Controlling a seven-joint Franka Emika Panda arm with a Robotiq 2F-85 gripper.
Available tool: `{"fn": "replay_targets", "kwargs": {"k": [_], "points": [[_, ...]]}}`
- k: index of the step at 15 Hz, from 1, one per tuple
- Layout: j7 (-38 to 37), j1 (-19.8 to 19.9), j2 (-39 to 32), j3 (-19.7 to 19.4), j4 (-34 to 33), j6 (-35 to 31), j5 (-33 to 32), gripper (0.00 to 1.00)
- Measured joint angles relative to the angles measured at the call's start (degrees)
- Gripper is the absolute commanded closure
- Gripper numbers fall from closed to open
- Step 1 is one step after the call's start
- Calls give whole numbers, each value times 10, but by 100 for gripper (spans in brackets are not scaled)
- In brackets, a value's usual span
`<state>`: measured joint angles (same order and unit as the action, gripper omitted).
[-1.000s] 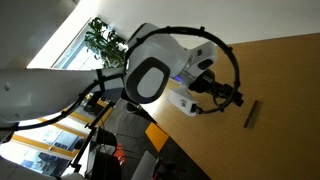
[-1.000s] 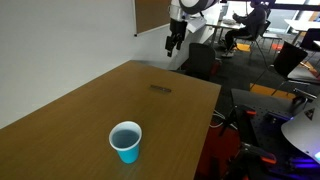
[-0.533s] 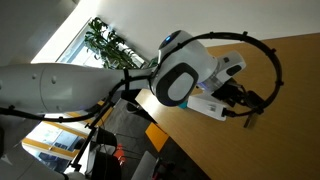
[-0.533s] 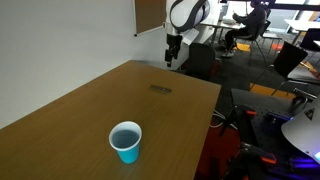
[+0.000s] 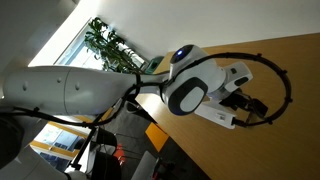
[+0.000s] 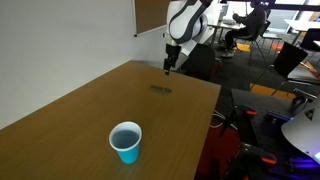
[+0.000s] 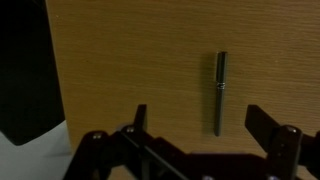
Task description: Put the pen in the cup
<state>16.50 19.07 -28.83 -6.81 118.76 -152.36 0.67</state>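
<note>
The pen (image 7: 219,92) is a thin dark stick lying flat on the wooden table. In the wrist view it lies between and just ahead of my open fingers. It also shows as a small dark mark in an exterior view (image 6: 160,89). My gripper (image 7: 203,122) is open and empty, hovering above the pen. In an exterior view my gripper (image 6: 167,67) hangs over the table's far end. In the exterior view from the arm's side the arm hides the pen. The light-blue cup (image 6: 126,141) stands upright near the table's front, far from the gripper.
The wooden table (image 6: 80,120) ends close behind the pen, with dark floor beyond its edge (image 7: 25,70). Office chairs and desks (image 6: 250,30) stand past the table. A potted plant (image 5: 108,45) stands by the window behind the arm.
The gripper has come down toward the pen. The pen and the cup have not moved.
</note>
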Motion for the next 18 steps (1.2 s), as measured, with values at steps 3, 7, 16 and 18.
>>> {"fn": "replay_targets", "kwargs": {"k": [3,7,16,18], "points": [[19,17,-15,27,3,-1,27,0],[26,24,-39,38,2,-8,32,0],[26,10,-88,45,-21,-57,17,0],[26,7,-97,45,-31,-57,16,0]]}}
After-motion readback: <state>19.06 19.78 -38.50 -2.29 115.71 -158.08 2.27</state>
